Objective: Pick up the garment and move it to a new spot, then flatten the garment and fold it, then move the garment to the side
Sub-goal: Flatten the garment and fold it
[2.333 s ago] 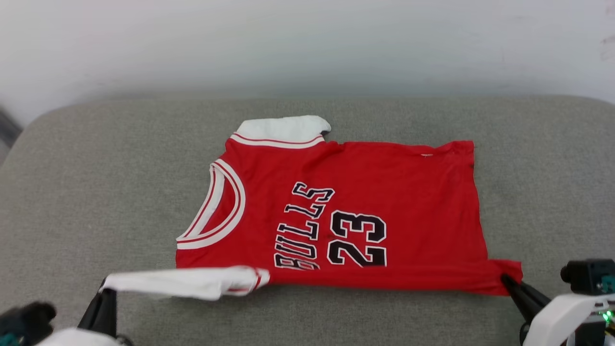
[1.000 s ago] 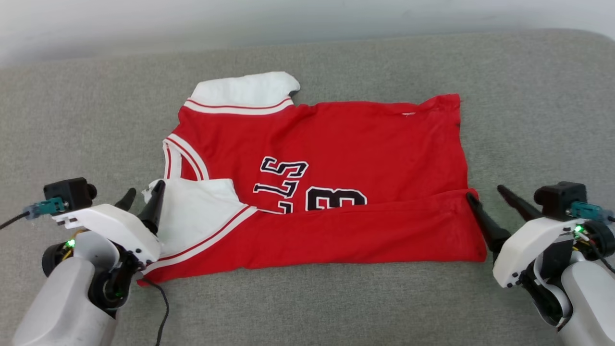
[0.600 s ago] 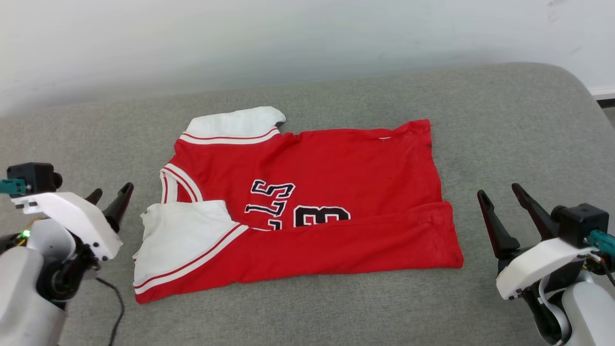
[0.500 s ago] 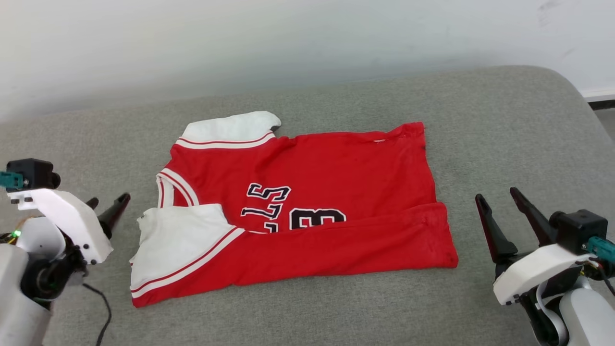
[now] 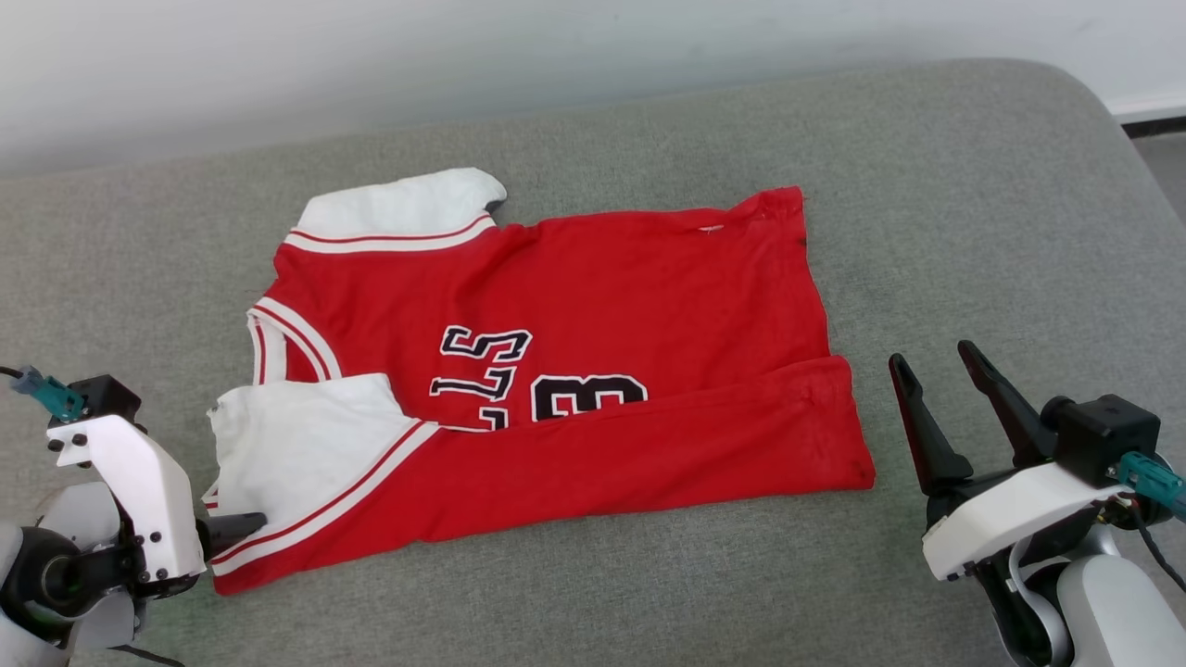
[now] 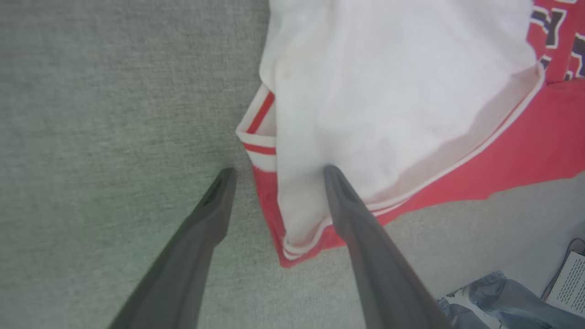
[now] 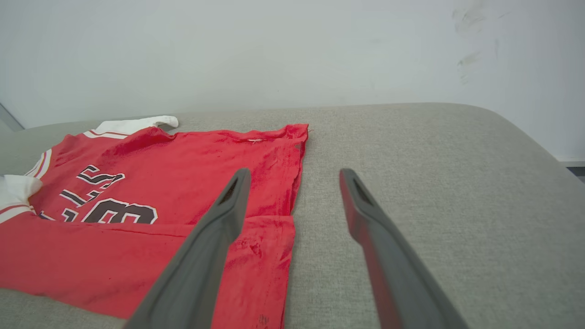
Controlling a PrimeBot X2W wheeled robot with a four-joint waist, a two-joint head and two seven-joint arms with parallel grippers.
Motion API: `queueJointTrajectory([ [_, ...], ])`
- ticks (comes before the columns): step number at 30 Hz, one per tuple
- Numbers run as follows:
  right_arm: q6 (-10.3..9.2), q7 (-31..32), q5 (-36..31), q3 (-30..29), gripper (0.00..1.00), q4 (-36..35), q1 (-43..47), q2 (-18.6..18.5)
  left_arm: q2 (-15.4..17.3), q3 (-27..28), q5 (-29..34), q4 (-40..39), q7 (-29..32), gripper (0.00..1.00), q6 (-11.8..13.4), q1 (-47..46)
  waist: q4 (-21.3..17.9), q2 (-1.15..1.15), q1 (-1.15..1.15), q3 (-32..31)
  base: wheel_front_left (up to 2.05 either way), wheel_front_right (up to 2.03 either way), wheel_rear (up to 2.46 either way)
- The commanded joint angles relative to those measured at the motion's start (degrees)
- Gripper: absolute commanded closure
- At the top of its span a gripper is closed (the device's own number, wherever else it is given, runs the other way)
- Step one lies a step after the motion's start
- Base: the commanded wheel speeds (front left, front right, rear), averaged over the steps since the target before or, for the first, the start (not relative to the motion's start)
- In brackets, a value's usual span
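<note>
Left wrist view: left claw (image 6: 278, 170) spread wide, empty, at garment (image 6: 402, 82) edge.

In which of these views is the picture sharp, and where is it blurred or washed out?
Head view: even soft light, faint shadows, lettering on the garment crisp. Left wrist view: the white sleeve looks washed out and soft. Right wrist view: the right end effector is slightly blurred, the lettering behind it readable.
</note>
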Motion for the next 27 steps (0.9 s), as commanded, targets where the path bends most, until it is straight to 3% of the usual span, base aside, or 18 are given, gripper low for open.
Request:
queueJointTrajectory([
  [1,-0.04,0.10,0.06,-0.06,0.00,-0.23,-0.25,0.26,-0.39,-0.31,-0.10,-0.06,0.39,0.00,0.03,0.91,-0.31,0.00,0.00,0.77,0.00,0.00,0.00],
  [5,-0.04,0.48,0.47,-0.11,0.00,-0.26,-1.14,0.15,-2.81,-0.73,-0.80,0.51,-0.58,0.00,1.07,2.65,-0.23,0.00,0.00,2.07,0.00,0.00,0.00],
  [6,-0.04,0.68,0.59,-0.08,0.00,-0.36,-1.31,-0.01,-3.66,-0.87,-1.02,0.88,-0.93,0.23,1.21,2.86,-0.13,0.00,0.00,2.25,0.00,0.00,0.00],
  [7,-0.04,1.14,1.08,-0.02,0.00,-0.34,-1.36,-0.10,-4.70,-0.92,-1.44,1.25,-1.33,0.53,1.17,3.05,-0.01,0.00,0.00,2.33,0.00,0.00,0.00],
  [9,-0.04,2.49,2.38,0.17,0.00,-0.21,-1.37,-0.45,-6.48,-1.14,-1.82,1.50,-2.61,0.94,-0.03,3.06,0.32,0.00,0.00,2.36,0.00,0.00,0.00],
  [10,-0.04,3.31,2.78,-0.02,0.00,-0.22,-1.51,-0.86,-7.20,-1.12,-1.71,1.64,-3.60,1.00,-0.40,2.88,0.58,0.00,0.00,2.31,0.00,0.00,0.00],
  [17,-0.04,12.63,7.00,-0.32,0.00,0.66,-2.45,-4.14,-7.82,-1.94,1.55,3.13,-8.57,1.00,-3.18,0.45,3.25,0.00,0.00,0.99,0.00,0.00,0.00],
  [27,-0.04,38.21,15.12,-0.64,0.00,3.01,-5.23,-9.69,-7.91,-2.93,8.21,-2.67,-16.11,1.00,-5.33,-5.49,8.32,0.00,0.00,1.55,0.00,0.00,0.00],
])
